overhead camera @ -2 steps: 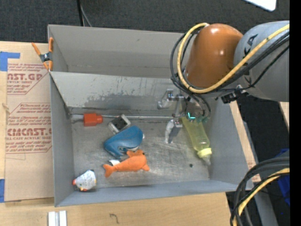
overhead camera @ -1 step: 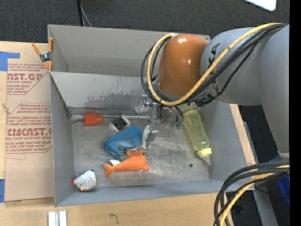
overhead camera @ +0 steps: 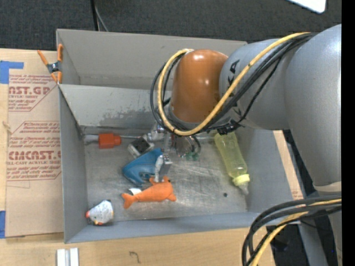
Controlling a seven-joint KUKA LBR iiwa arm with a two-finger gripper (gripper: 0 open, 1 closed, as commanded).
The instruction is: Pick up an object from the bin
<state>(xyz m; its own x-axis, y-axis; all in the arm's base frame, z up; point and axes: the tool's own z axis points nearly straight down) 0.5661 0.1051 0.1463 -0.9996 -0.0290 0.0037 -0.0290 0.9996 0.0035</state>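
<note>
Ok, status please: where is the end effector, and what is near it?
End effector low at centre of bin, over curved blue plastic thing and orange plastic fish. Grasp not confirmed. Pale yellow plastic bottle lies apart, to the right.

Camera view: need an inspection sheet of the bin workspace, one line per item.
Surface: grey metal bin, floor scuffed.
Job's things: blue curved piece and orange fish-shaped toy at the middle, nearest the gripper.
Clutter: orange-tipped tool at left rear; small dark piece beside it; yellow-green bottle lying at right; white and red small thing in front left corner.
Grippers: gripper low over the blue piece's right edge; grasp cannot be judged.
Cables: yellow and black cables looped round the orange wrist cover.
Surroundings: dark floor behind the bin.
</note>
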